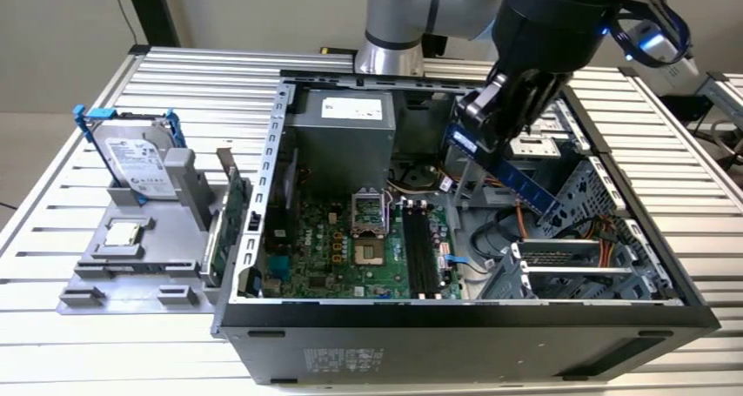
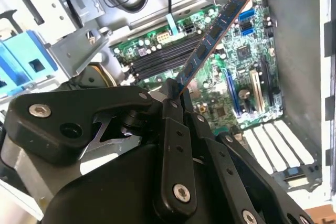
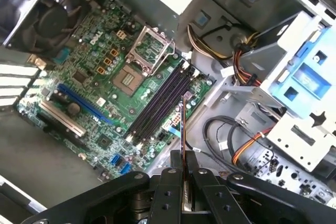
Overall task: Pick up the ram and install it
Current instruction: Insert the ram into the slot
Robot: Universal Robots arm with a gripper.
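Observation:
The ram [image 1: 525,190] is a long, thin blue stick with black chips. My gripper [image 1: 482,133] is shut on its upper end and holds it tilted in the air above the open computer case [image 1: 465,313], over the cables toward the exterior view's right. In the second wrist view the ram [image 2: 212,35] slants away from the gripper [image 2: 177,95] above the motherboard. In the first wrist view the ram [image 3: 182,124] appears edge-on, rising from the gripper [image 3: 183,157]. The black memory slots [image 1: 420,250] [image 3: 160,103] [image 2: 157,59] lie bare below and to the side of it.
A silver hard drive in a blue frame [image 1: 134,157] and a small chip [image 1: 122,232] sit on a grey holder at the exterior view's left, beside a green expansion card [image 1: 232,213]. Inside the case are the power supply [image 1: 343,130], the CPU socket [image 1: 369,213] and a drive cage [image 1: 580,265].

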